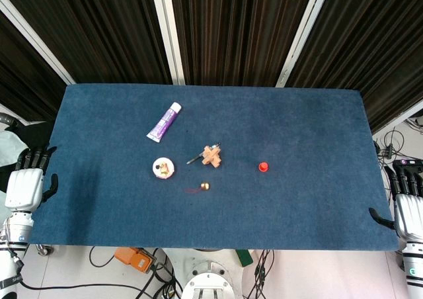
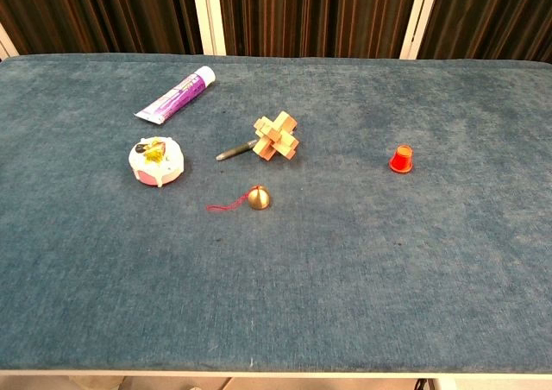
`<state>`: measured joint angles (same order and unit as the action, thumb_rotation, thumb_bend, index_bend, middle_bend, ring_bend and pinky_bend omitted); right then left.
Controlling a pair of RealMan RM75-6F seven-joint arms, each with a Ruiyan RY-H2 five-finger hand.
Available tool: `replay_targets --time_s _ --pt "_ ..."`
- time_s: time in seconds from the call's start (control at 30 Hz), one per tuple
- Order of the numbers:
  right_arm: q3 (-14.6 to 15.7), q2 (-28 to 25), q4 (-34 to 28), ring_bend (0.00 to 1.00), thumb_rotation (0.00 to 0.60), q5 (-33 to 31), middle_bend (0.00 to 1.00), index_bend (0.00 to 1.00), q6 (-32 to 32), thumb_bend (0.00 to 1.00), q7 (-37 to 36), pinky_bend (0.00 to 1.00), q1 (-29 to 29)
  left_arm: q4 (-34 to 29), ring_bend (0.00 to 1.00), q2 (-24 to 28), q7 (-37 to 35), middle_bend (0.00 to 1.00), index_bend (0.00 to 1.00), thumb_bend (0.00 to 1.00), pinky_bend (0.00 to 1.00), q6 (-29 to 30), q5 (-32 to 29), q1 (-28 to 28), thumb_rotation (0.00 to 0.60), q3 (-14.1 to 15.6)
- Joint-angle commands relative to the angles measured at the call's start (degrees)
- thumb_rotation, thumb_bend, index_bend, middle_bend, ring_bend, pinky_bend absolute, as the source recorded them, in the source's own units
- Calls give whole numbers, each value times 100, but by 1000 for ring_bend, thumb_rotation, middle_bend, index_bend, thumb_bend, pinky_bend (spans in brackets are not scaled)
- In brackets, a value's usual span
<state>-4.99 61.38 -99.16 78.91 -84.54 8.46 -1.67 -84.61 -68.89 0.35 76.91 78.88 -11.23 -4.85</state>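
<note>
My left hand hangs off the table's left edge, fingers apart, holding nothing. Off the right edge my right hand is likewise open and empty. Neither hand shows in the chest view. On the blue table lie a purple and white tube, a wooden burr puzzle with a dark pen beside it, a small white and pink toy cake, a brass bell on a red cord, and a small red cup.
Dark ribbed panels with white bars stand behind the table. Cables and an orange device lie on the floor below the front edge. Most objects sit left of centre, the red cup right of it, all far from both hands.
</note>
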Motion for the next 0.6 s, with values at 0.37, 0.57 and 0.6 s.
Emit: replay_targets --time_s 0.37,0.57,0.6 --pt "-37 81 238 91 600 -135 99 118 170 358 -77 65 -77 -96 47 -19 113 45 112 539 37 87 8 45 600 15" --pt "-266 349 796 93 600 -379 100 195 540 357 -408 65 -352 -91 47 -3 58 45 112 539 37 77 -19 37 600 -18" --pt "-316 373 885 94 600 -439 100 205 704 357 -503 65 -448 -93 47 2 60 45 112 539 37 77 -7 36 600 -13"
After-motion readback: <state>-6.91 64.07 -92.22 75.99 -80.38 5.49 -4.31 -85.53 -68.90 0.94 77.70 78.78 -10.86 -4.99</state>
